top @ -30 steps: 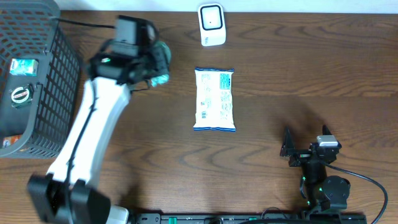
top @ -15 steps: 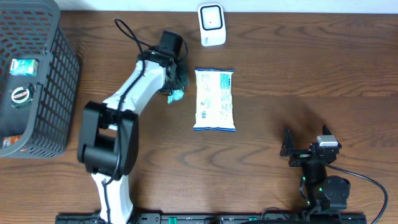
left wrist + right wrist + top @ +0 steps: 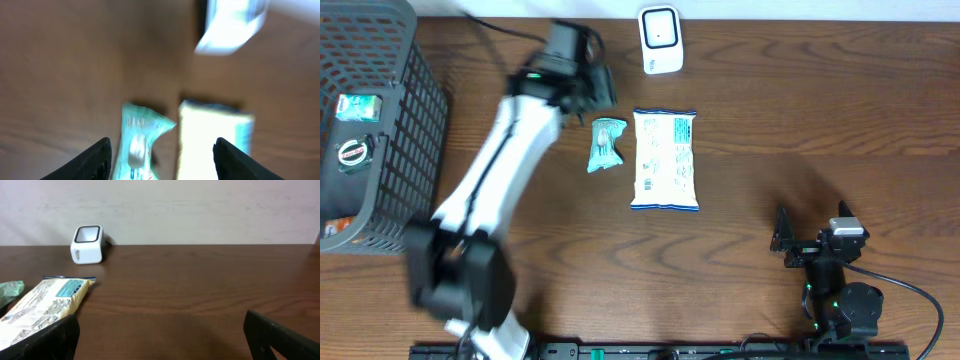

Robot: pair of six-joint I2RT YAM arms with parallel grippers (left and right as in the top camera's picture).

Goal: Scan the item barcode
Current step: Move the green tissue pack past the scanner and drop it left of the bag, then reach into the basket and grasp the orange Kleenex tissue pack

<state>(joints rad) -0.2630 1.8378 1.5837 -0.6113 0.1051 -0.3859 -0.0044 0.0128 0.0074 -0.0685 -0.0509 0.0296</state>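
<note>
Teal packet lay on the wooden table just beside a white pack, near the scanner. Left gripper hovered with jaws apart, empty; right gripper sat wide open, idle. The packet appeared set aside; any scan would need a fresh grasp. Blur hid its barcode.

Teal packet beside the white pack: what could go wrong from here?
The teal packet lies very close to the white pack, so a grasp by the open left gripper may bump or catch both. Its wrapper looks crumpled, so the scanner may fail to read the barcode.
</note>
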